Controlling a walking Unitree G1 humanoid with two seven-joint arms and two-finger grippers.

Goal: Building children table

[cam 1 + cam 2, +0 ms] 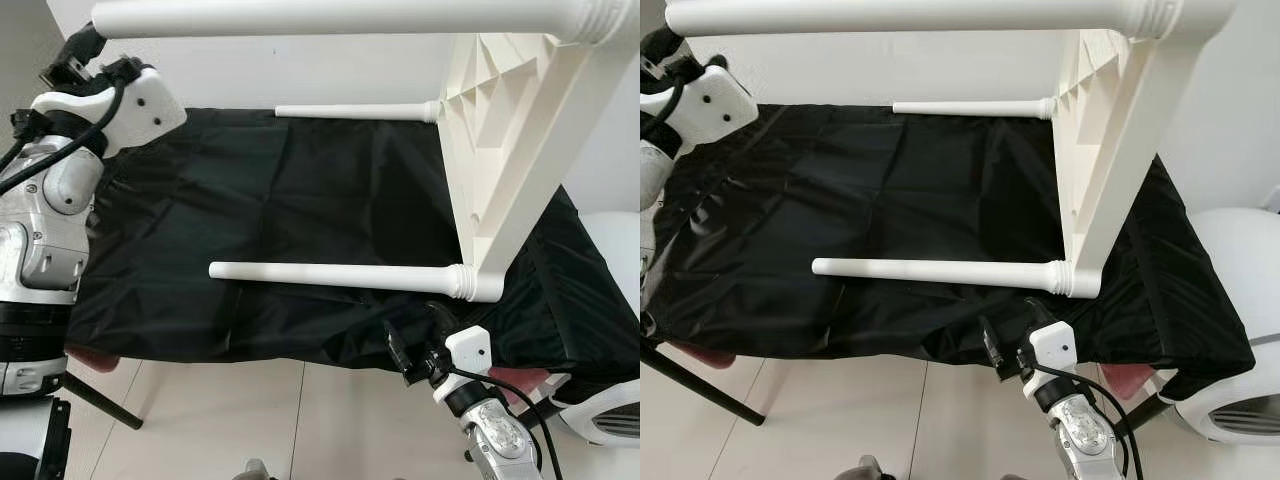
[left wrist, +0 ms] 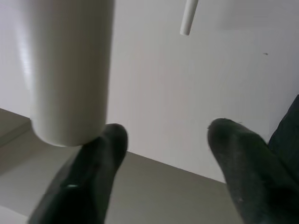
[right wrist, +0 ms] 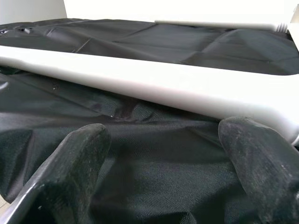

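Nearest the robot, the right tool (image 3: 161, 154) hovered low at the front edge of the desk (image 1: 180, 330), its two black fingers (image 3: 70, 158) spread wide and holding nothing, pointing across the black cloth (image 1: 300, 190) toward the nearest leg (image 1: 330, 273). That white leg lay level just above the cloth, screwed into the corner of the white children table (image 1: 505, 150), which stood tipped on its side at the right end of the desk. Farther back, a second leg (image 1: 350, 110) ran parallel near the wall. A third leg (image 1: 330, 17) stretched across high up, reaching leftward. There the left tool (image 2: 163, 140) was raised beside that leg's free end (image 2: 70, 70), its fingers wide apart and empty, one fingertip (image 2: 110, 140) just beside the leg's rim; whether it touched could not be told.
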